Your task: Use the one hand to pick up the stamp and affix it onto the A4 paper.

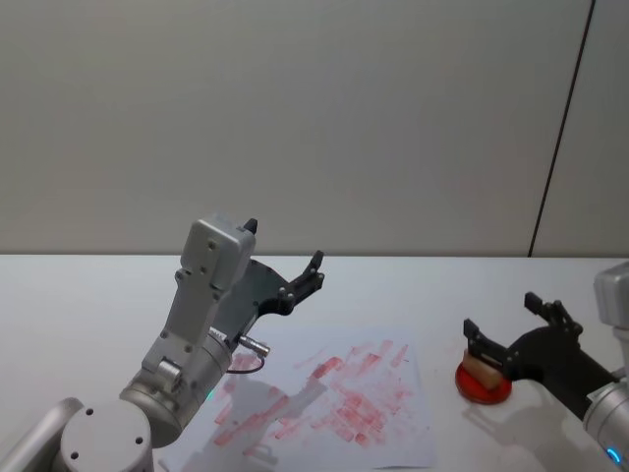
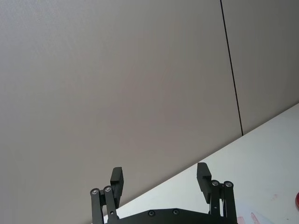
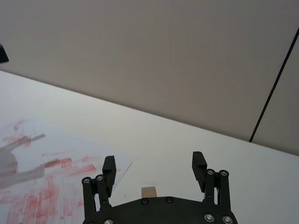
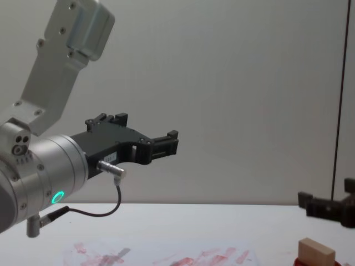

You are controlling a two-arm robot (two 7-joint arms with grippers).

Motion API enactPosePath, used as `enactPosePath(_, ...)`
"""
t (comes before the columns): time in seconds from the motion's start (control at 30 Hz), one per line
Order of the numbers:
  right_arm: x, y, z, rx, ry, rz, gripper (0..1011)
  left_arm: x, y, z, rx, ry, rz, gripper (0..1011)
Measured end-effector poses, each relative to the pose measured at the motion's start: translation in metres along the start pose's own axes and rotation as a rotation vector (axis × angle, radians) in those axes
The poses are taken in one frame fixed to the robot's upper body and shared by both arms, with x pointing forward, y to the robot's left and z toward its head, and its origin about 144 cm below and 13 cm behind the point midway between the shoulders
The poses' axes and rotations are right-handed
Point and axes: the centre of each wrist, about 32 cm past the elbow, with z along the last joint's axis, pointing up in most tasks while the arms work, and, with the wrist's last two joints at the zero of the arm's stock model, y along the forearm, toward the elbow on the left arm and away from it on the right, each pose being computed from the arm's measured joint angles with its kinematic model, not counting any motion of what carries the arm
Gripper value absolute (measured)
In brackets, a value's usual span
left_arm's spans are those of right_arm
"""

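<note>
Two black grippers, both with fingers spread apart. At the lower right of the head view, the right gripper (image 1: 499, 313) hangs low over the stamp (image 1: 480, 370), a small pale tan wooden block resting on a red round disc (image 1: 486, 389), just right of the red-smeared A4 paper (image 1: 334, 403). The left gripper (image 1: 285, 251) is raised at centre left, idle. Closing off-centre could tip the block; sticky ink might lift the disc too.

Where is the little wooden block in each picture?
Head view: stamp on the red disc, right of the A4 paper.
Chest view: stamp at bottom right.
Right wrist view: stamp close under the right gripper.
Left wrist view: not in it.
Shared landmark: the A4 paper.
</note>
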Motion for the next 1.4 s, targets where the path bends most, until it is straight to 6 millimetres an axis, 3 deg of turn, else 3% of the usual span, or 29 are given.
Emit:
enactPosePath(0.77, 0.013, 0.011, -0.022, -0.153, 0.009, 0.066, 983, 0.0, 0.0, 0.0, 0.0, 0.0, 0.0, 1003)
enactPosePath(0.97, 0.014, 0.012, -0.026, -0.179, 0.011, 0.076, 855, 0.0, 0.0, 0.0, 0.0, 0.0, 0.0, 1003)
enactPosePath(1.4, 0.017, 0.015, -0.032, -0.216, 0.022, 0.078, 450, 0.0, 0.0, 0.0, 0.0, 0.0, 0.0, 1002)
